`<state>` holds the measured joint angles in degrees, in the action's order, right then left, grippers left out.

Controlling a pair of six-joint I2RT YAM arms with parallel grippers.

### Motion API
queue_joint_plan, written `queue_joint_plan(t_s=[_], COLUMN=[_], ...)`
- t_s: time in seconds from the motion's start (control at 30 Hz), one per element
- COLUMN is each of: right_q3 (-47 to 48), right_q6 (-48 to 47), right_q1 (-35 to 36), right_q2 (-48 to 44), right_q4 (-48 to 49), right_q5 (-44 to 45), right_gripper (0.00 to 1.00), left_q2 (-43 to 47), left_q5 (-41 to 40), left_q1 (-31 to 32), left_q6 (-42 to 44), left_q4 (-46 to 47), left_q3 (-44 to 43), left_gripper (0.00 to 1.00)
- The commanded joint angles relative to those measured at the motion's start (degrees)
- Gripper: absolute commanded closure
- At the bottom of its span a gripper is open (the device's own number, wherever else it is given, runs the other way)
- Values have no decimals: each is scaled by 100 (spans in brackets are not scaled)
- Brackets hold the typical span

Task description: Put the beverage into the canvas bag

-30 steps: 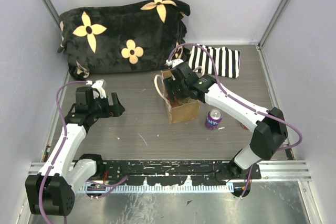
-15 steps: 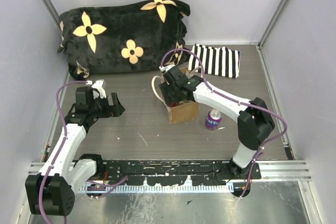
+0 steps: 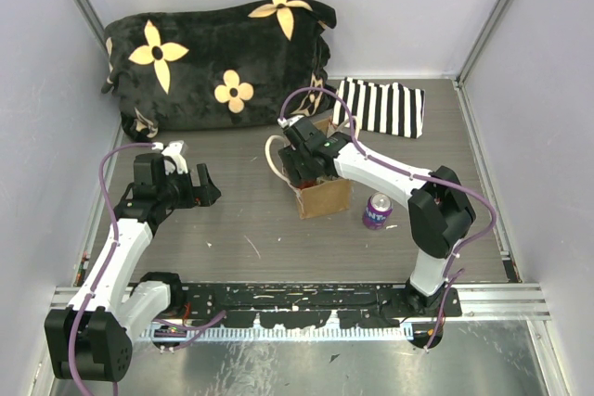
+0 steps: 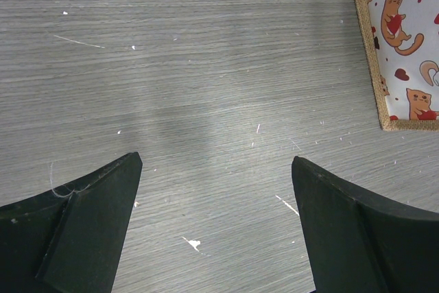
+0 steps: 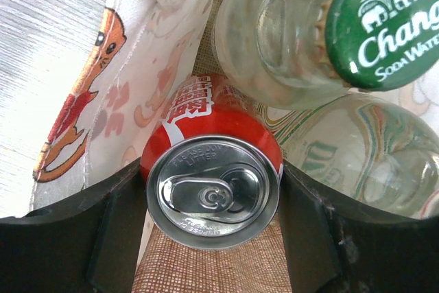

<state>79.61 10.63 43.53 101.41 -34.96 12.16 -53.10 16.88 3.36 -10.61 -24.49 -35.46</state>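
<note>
My right end effector [image 5: 212, 228], half-closed on the upright red aluminium can [image 5: 214, 190], hangs inside the tan burlap bag [image 3: 327, 199].

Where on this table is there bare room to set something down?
Free: the table between the open left gripper and the canvas bag, and the strip from the purple can to the near edge. Crowded: inside the bag, where the right gripper holds the red can beside a glass bottle; the back, under the flowered blanket and striped cloth.
</note>
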Motion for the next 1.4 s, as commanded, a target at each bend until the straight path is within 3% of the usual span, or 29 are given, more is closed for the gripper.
queue_joint_plan(t_s=[0.0,0.27,0.5,1.1,1.27,1.37], right_q3=[388,355,340,250,675,1045], right_q6=[-79,-70,-17,166,63,62], right_q1=[31,24,26,44,44,-6], right_q2=[-135,-297,-466,-1545,-2034,-2231], right_q4=[587,613,581,1103,1048,464], right_q5=[189,133,82,343,933,1577], right_gripper=[39,23,19,22,22,20], left_q2=[-13,16,113,121,135,135], left_q5=[74,86,105,137,168,173], left_q1=[-22,-28,-28,-27,-27,-28], left_q6=[-2,-6,-43,-59,-36,-29], left_q4=[100,111,105,107,107,102], left_q3=[57,68,115,127,127,127], left_gripper=[2,2,2,2,2,2])
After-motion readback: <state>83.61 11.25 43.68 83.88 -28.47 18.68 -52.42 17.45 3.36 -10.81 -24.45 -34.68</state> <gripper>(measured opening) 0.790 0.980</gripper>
